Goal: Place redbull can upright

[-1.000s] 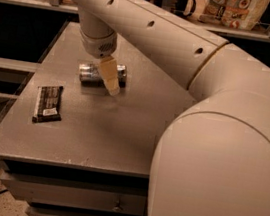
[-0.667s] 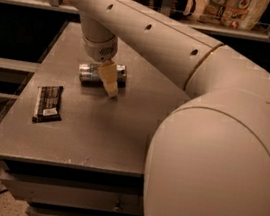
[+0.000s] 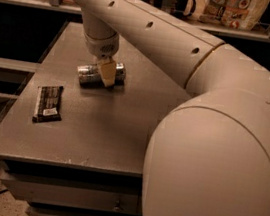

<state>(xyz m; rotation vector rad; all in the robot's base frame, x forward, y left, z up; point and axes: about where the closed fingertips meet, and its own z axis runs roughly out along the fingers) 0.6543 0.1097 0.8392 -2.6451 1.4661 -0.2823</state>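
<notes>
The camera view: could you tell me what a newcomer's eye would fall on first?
The robot's huge cream arm fills the right and top. Its gripper is down at the redbull can, which lies on its side toward the back of the grey table. A dark snack bar lies flat near the left edge.

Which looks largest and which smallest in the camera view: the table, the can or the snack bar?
1. the table
2. the snack bar and the can: they look about alike in length. The can lies farther away, and the gripper, down over its middle, hides part of it, so I do not rank them.
</notes>
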